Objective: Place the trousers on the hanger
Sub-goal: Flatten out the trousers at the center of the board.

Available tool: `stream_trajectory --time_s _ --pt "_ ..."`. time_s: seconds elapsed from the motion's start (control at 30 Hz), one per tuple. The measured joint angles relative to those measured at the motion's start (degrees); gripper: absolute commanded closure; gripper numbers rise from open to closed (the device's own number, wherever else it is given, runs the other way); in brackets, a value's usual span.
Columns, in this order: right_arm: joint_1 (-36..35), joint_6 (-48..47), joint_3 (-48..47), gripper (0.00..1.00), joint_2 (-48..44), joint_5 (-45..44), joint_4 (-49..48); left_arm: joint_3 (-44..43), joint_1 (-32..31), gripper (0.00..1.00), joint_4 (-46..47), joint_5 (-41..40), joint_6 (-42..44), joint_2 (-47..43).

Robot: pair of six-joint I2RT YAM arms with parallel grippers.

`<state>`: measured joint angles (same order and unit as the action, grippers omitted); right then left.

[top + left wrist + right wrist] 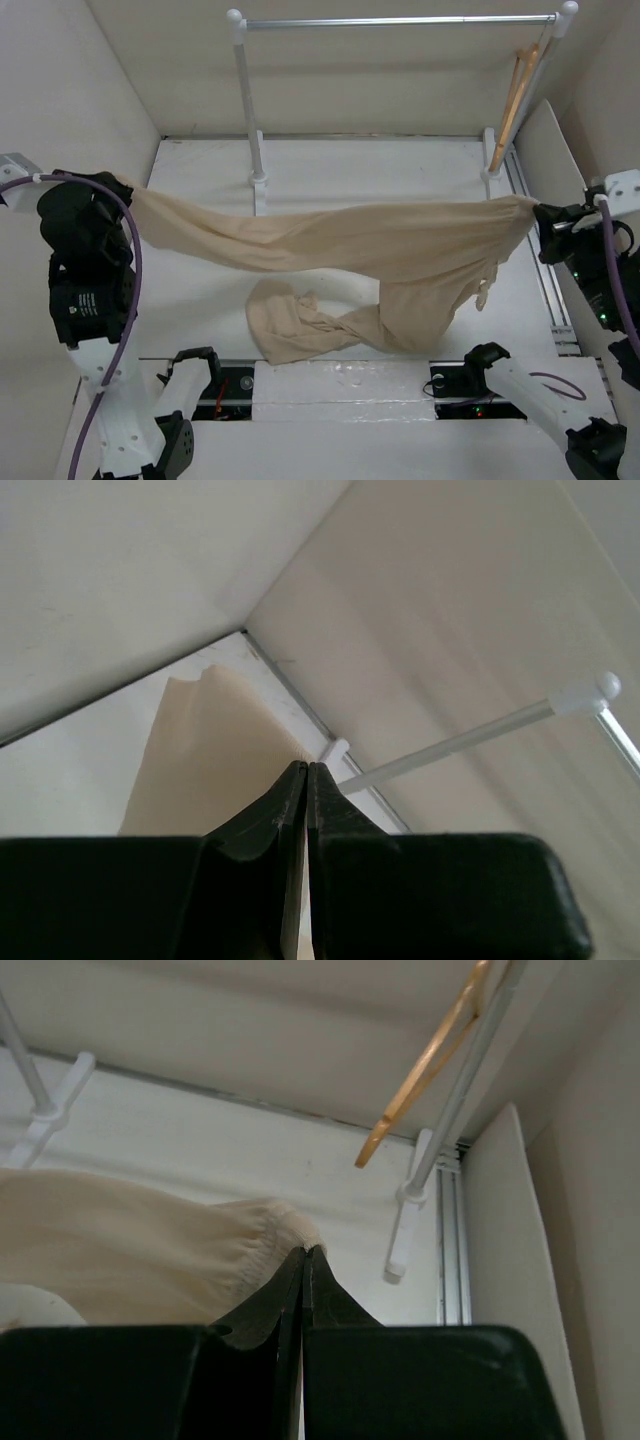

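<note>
The beige trousers [340,245] hang stretched in the air between my two grippers, one leg drooping into a twisted heap on the table at the front middle. My left gripper [122,185] is shut on the leg end at the far left; the cloth also shows in the left wrist view [205,755]. My right gripper [537,210] is shut on the gathered waistband [265,1240] at the far right. The wooden hanger [514,95] hangs from the right end of the rack rail, behind and above my right gripper; it also shows in the right wrist view [425,1065].
A rack with white posts [248,110] and a silver rail [400,20] stands at the back of the table. White walls close in on left, right and back. A white panel [555,150] leans at the right wall.
</note>
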<state>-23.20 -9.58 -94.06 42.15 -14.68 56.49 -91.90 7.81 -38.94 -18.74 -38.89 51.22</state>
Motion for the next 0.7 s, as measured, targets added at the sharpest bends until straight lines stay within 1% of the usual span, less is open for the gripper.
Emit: stream_trajectory --time_s 0.1,0.13,0.23,0.33,0.4,0.47,0.53,0.6,0.63,0.7 --pt "0.0 -0.8 -1.4 1.00 -0.6 -4.6 -0.3 2.5 0.0 1.00 -0.5 -2.4 0.7 0.0" --pt "0.0 -1.2 -1.2 1.00 -0.6 -6.0 -0.3 5.1 -0.1 1.00 -0.8 -3.4 1.2 0.3" --pt "0.0 -2.3 5.7 1.00 -0.2 -10.4 -4.7 12.3 -0.1 1.00 -0.1 -4.7 2.8 2.8" --pt "0.0 -2.7 12.7 1.00 3.7 -13.2 -8.2 16.4 0.3 1.00 0.1 -5.1 4.1 8.4" --pt "-0.1 -2.7 14.6 1.00 7.6 -14.3 -8.9 17.3 0.7 1.00 0.1 -5.3 5.0 13.1" --pt "-0.1 -2.8 16.1 1.00 10.3 -15.3 -9.9 18.0 1.2 1.00 0.3 -6.1 6.1 15.2" --pt "-0.1 -2.9 17.4 1.00 10.2 -15.9 -9.8 18.4 1.6 1.00 0.5 -7.0 6.9 15.3" --pt "-0.1 -2.7 16.8 1.00 8.8 -15.7 -8.5 18.1 1.9 1.00 0.8 -7.2 7.0 14.9" --pt "-0.1 -2.6 15.6 1.00 8.0 -15.2 -7.2 17.3 2.0 1.00 0.2 -7.0 7.0 14.7" --pt "-0.1 -2.5 11.3 1.00 5.9 -13.4 -4.8 12.9 2.1 1.00 -1.8 -6.8 6.9 14.9"
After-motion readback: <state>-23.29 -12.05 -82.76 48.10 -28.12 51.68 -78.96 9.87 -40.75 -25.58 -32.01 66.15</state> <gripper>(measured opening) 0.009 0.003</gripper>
